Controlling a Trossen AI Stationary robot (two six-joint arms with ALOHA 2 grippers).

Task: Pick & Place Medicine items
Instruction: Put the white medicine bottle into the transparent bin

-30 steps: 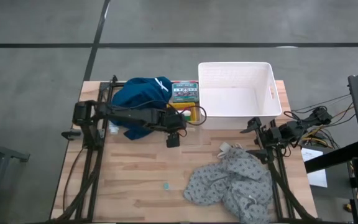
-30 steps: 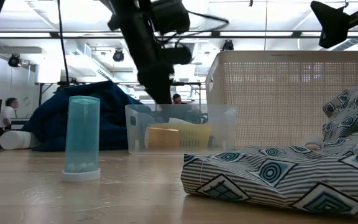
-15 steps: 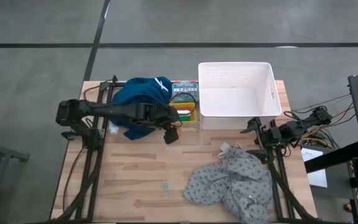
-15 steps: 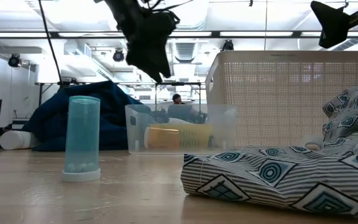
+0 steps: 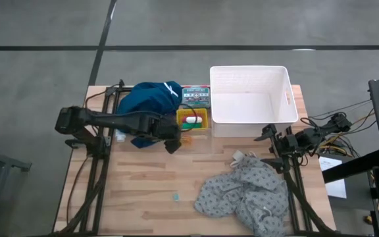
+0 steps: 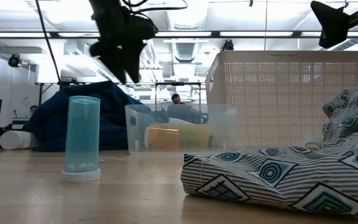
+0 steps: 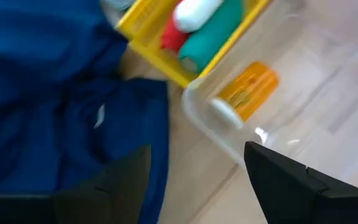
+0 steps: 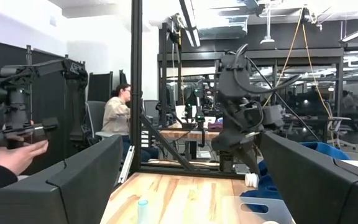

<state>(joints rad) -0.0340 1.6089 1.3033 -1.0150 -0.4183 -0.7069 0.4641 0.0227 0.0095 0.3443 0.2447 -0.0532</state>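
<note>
A yellow tray (image 5: 193, 120) holds a white (image 7: 196, 12), a red (image 7: 173, 37) and a green tube (image 7: 213, 34). It sits just behind a clear container (image 6: 182, 127), where an orange pack (image 7: 247, 92) lies. A teal tube (image 6: 82, 138) stands upright on the table, and a white bottle (image 6: 14, 139) lies by the blue cloth (image 5: 147, 105). My left gripper (image 5: 172, 146) hangs open and empty above the container's near left corner, its fingers pointing down. My right gripper (image 8: 191, 186) stays open at the table's right edge.
A white mesh basket (image 5: 252, 99) stands at the far right, and a green box (image 5: 196, 97) sits next to it. A grey patterned cloth (image 5: 242, 194) lies bunched at the near right. Bare wood lies at the near left around the teal tube (image 5: 175, 196).
My left gripper has risen up from the clear container and drawn back toward the table's left edge, rolling its wrist as it went. It carries nothing. The tubes and the orange pack lie where they were.
</note>
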